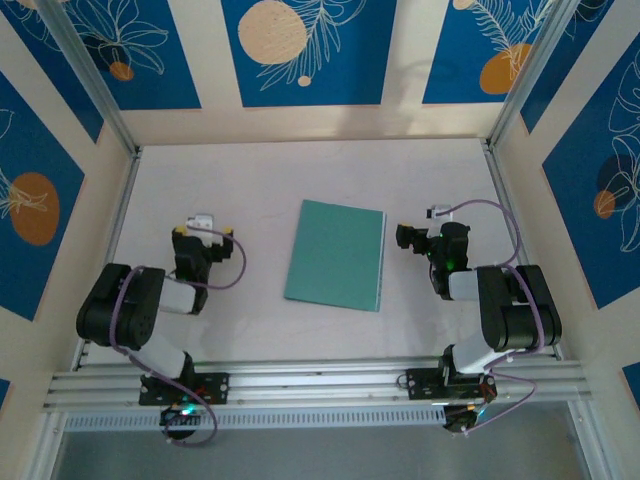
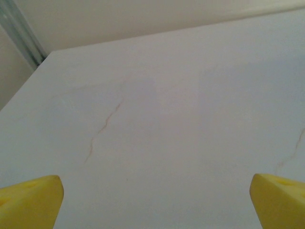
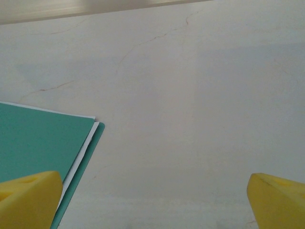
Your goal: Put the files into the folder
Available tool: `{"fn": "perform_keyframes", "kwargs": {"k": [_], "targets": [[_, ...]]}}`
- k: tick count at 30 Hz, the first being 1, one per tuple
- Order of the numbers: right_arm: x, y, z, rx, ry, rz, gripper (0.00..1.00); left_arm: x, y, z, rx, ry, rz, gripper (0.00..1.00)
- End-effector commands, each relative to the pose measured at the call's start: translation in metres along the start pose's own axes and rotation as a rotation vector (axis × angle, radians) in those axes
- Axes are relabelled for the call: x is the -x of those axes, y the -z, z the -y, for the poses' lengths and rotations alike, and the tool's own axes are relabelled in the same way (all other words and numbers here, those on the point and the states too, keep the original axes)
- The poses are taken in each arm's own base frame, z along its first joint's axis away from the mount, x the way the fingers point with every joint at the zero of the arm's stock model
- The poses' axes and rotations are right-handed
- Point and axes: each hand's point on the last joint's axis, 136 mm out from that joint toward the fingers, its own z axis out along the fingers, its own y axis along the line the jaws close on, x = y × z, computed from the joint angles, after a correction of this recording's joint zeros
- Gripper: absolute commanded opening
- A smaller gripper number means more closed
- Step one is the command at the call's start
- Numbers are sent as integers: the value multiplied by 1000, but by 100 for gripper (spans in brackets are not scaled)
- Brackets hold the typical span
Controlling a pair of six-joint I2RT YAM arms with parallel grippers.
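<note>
Now: thin flat teal-green card folder point(image 1: 335, 256) closed, mid pale counter point(image 1: 250, 180); white paper edge point(image 3: 83, 148) peeking at right side. Left fingers point(image 2: 28, 202), right fingers point(image 3: 276, 200) wide, empty.

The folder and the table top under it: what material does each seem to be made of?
The folder: thin teal card, matte, judging by its flat, sharp-edged leaves; a white paper edge shows between them. The table: smooth pale surface with faint veins like marble, possibly a laminate.

Folder point(image 1: 335, 255) teal-grn; files point(image 3: 81, 155) white; table point(image 1: 250, 180) pale w/ brown veins; L pincer fingertips point(image 2: 28, 202) yellow.
</note>
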Motion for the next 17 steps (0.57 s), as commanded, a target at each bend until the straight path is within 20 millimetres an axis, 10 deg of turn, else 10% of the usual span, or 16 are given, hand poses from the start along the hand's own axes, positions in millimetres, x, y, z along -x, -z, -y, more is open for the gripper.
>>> {"fn": "perform_keyframes", "kwargs": {"k": [1,17], "targets": [[14,-2,2,-12,8,43,99,-4,-3,0,-57,48,-44,100],[14,-1,2,-10,10,44,99,-4,-3,-1,-53,50,-43,100]]}}
